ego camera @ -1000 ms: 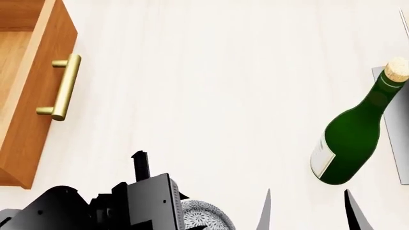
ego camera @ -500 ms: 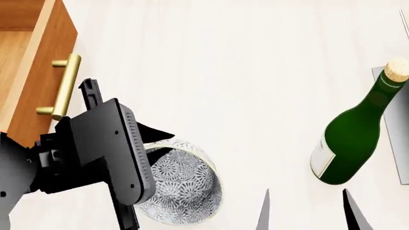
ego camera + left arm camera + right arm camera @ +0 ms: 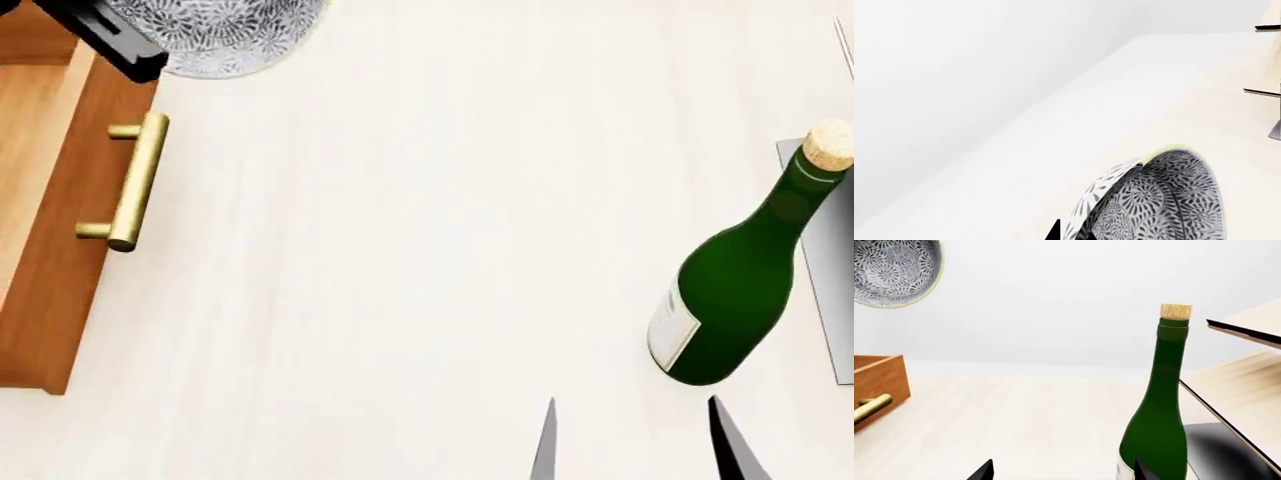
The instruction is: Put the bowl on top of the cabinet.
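The left gripper (image 3: 114, 40) grips the bowl (image 3: 220, 35) aloft at the cabinet (image 3: 60, 200) corner, both cropped by the head view's top edge. The right gripper (image 3: 634, 440) hangs spread and empty beside the green bottle (image 3: 741, 290), only its fingertips showing.

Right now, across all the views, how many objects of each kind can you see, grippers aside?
Patterned bowl: 1
Green corked bottle: 1
Orange-brown wooden cabinet: 1
Pale wooden rack: 1
Total: 4
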Robot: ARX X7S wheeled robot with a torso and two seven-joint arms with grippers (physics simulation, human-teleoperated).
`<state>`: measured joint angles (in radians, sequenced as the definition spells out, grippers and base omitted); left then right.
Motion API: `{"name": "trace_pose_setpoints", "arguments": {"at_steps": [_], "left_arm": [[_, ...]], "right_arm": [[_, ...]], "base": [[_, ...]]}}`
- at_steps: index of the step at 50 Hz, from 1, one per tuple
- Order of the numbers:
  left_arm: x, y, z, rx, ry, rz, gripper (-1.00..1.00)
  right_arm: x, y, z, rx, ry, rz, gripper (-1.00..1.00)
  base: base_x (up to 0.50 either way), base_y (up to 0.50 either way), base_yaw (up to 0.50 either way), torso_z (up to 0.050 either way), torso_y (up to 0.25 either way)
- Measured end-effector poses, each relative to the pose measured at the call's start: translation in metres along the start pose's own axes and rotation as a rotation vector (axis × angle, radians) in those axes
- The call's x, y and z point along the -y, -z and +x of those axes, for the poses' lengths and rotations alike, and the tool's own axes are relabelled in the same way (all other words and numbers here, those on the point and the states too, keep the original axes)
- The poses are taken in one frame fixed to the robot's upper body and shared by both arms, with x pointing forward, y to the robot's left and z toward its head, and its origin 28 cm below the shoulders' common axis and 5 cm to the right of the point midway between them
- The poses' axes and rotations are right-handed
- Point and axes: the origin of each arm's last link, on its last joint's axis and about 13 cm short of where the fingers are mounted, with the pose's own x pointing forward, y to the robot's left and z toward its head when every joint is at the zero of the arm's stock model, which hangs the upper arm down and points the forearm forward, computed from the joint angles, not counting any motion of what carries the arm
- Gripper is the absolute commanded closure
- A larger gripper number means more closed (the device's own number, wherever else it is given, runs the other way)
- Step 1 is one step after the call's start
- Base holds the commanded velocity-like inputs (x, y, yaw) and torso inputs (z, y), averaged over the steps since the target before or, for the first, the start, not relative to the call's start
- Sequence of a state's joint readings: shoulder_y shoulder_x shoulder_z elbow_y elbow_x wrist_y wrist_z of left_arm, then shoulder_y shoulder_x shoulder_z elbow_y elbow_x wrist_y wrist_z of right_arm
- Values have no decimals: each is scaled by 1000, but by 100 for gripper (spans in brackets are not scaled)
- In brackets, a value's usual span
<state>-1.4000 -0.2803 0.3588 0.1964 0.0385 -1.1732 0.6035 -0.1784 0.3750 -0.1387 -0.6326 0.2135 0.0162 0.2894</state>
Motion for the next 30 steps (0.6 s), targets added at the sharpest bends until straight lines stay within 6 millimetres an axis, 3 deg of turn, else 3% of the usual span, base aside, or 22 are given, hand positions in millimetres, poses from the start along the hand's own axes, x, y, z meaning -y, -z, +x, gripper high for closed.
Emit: {"name": "trace_pose_setpoints", "arguments": {"at_steps": [15,30], "left_arm": [[-69,-33,-11,67,-381,-288,100],[-119,-39,-37,133,-657,-527,100]], "right_arm": [[0,0,0,-2,-2,-2,-100],[-1,1,0,-6,-2,-5,-100]], "base": [[0,0,0,0,0],[0,0,0,0,0]]}}
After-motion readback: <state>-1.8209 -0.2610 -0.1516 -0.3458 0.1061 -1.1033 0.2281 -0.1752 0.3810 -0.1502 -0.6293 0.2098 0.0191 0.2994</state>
